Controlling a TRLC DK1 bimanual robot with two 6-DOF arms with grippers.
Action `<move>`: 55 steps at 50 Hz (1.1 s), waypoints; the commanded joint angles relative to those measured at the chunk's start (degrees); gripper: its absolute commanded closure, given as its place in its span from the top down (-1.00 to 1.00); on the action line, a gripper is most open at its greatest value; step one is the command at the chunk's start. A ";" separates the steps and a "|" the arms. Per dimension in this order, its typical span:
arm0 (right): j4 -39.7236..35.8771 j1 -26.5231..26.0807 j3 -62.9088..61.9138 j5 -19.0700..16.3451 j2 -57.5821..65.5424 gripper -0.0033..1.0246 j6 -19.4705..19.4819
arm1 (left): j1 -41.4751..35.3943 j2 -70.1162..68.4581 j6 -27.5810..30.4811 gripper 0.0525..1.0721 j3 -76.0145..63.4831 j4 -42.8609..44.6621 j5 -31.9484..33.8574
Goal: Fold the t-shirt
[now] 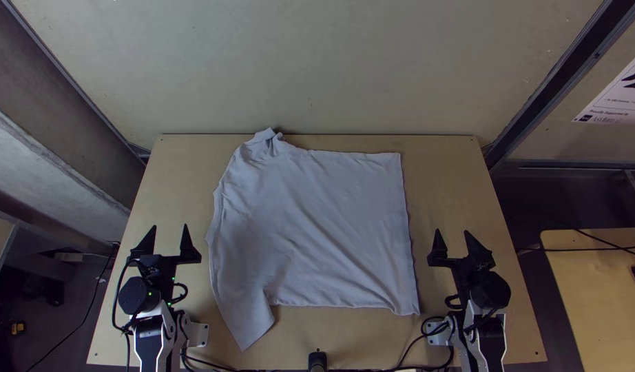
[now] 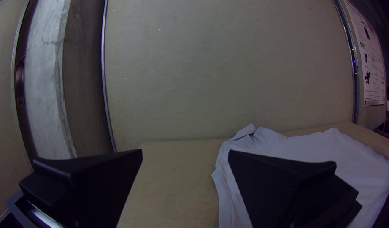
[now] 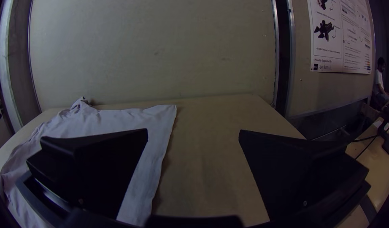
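"Across the wooden table [image 1: 469, 172], what have we?"

"The t-shirt [image 1: 317, 227], spread nearly flat, hem [image 1: 408, 241] to the right. Left gripper [image 1: 170, 225] and right gripper [image 1: 452, 231] stand either side, fingers apart, holding nothing."

"How to begin well?"

"Fold the near sleeve [image 1: 247, 322] inward with a shallow pinch, but smooth the bunched far sleeve [image 1: 265, 136] first."

We saw white and black parts on the left arm [image 1: 149, 344] and the right arm [image 1: 494, 341]. Each had a fat, round black joint [image 1: 138, 296], a small white plate [image 1: 198, 335] and loopy black cables [image 1: 115, 303]. Tiny green lights [image 1: 173, 279] shone on the left one. We saw that the left gripper [image 1: 170, 225] and right gripper [image 1: 452, 231] were black, with wide, pointy fingers [image 1: 186, 244].
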 commanded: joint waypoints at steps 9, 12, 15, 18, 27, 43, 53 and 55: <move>0.46 0.18 -0.67 0.30 -0.43 0.93 0.50 | 0.31 -0.47 -0.35 0.92 -2.72 -0.91 -0.14; 0.46 0.18 -0.67 0.30 -0.43 0.93 0.50 | 0.31 -0.47 -0.35 0.92 -2.72 -0.91 -0.14; 0.46 0.26 -0.67 0.30 -0.43 0.93 0.50 | 0.31 -0.47 -0.35 0.92 -2.72 -0.91 -0.14; 0.46 0.18 -0.67 0.30 -0.43 0.93 0.50 | 0.31 -0.47 -0.35 0.92 -2.72 -0.91 -0.14; 0.46 0.18 -0.67 0.30 -0.43 0.93 0.50 | 0.23 -0.47 -0.35 0.92 -2.72 -0.91 -0.14; 0.64 1.06 -0.76 0.30 -0.52 0.93 1.38 | -0.21 -0.56 -0.35 0.92 -2.72 -0.82 -0.41; 4.50 1.41 1.26 0.48 -0.52 0.93 2.61 | 0.05 -0.56 1.32 0.92 -0.52 0.15 -1.38; 4.94 1.14 2.32 0.56 -0.52 0.93 2.44 | 0.23 -0.56 1.49 0.92 0.36 0.67 -1.38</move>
